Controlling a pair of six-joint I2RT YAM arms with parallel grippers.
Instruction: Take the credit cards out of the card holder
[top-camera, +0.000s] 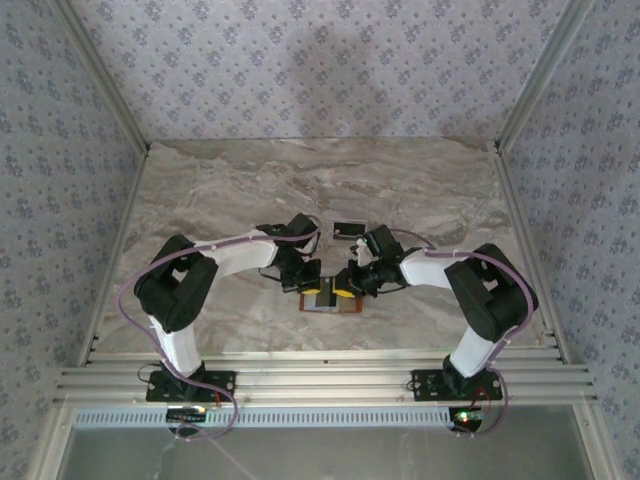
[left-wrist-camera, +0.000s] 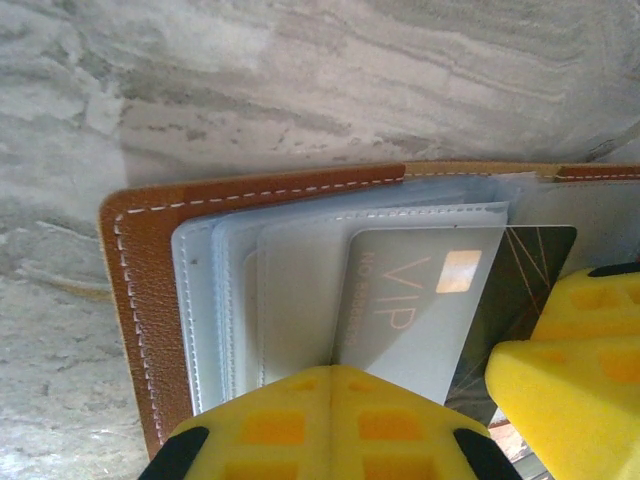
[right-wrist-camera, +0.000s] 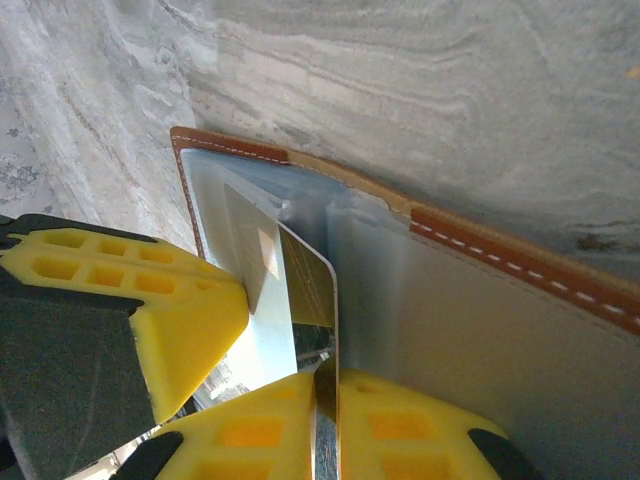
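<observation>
The card holder (top-camera: 326, 299) is seen lying open on the marble-patterned table (top-camera: 200, 190), near the middle and just ahead of the two arms. Its brown stitched leather edge is turned outward and its clear sleeves are fanned upward. A dark card (left-wrist-camera: 420, 310) printed "VIP" is seen drawn partly out of a sleeve. Its end with thin gold lines is reaching out of the sleeve. The left tool (left-wrist-camera: 330, 415) is shown with its yellow pads pressed together, most likely pinching the sleeves at the holder's near edge. The right tool (right-wrist-camera: 325, 425) is seen with its pads almost together on a card that stands edge-on between them. It appears to be the dark card, though this is not shown with certainty. The two tools are close beside each other over the holder. A further small dark card (top-camera: 347, 229) is seen lying flat on the table beyond the holder, apart from it.
</observation>
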